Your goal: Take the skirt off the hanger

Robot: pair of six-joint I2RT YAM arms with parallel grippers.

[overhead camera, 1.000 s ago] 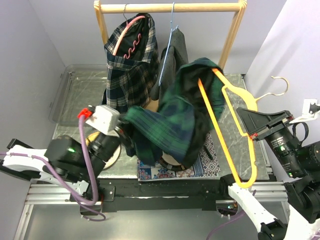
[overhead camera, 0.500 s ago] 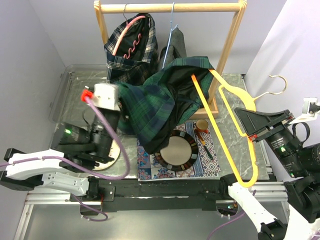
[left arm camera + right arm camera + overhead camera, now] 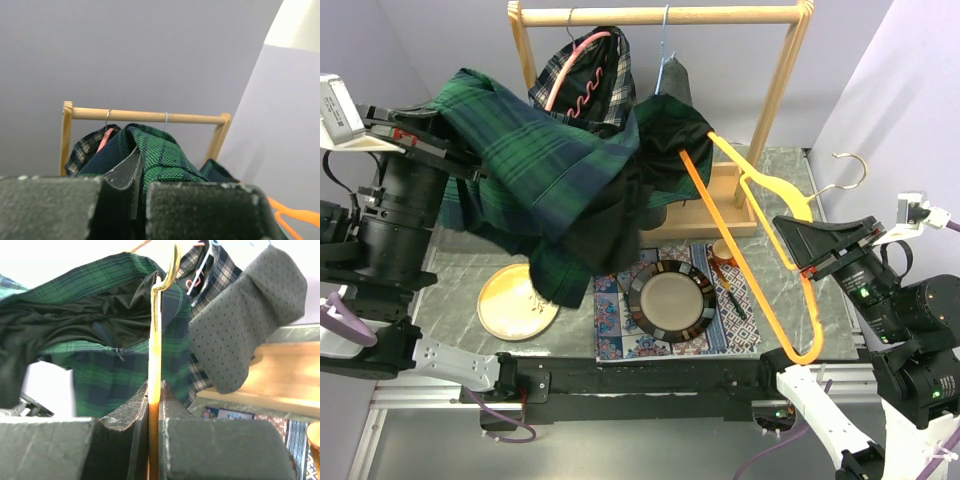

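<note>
So the big change in the last second: the left gripper [image 3: 417,142] has swung way up and off to the left, from above the left-middle of the table, and it drags the green plaid skirt [image 3: 535,175] along with it. It's clamped on a fold of that fabric, and the wrist view shows cloth pinched right between the pads. The skirt now stretches in a long band across the left half of the scene, high above the table [image 3: 475,225], with a loose flap hanging toward the yellow dish [image 3: 510,305]. The right gripper [image 3: 802,262] is squeezed tight on the orange hanger [image 3: 760,250], holding it slanted out to the right of the dark plate [image 3: 670,300], well off the wooden rack [image 3: 660,15]. Most of the hanger's frame is bare now, where before the skirt bunched over its top end. From the right wrist camera it looks like the waistband is still looped around the far tip, though. I'd say it's close but not done; one more pull apart should slip it free.
</note>
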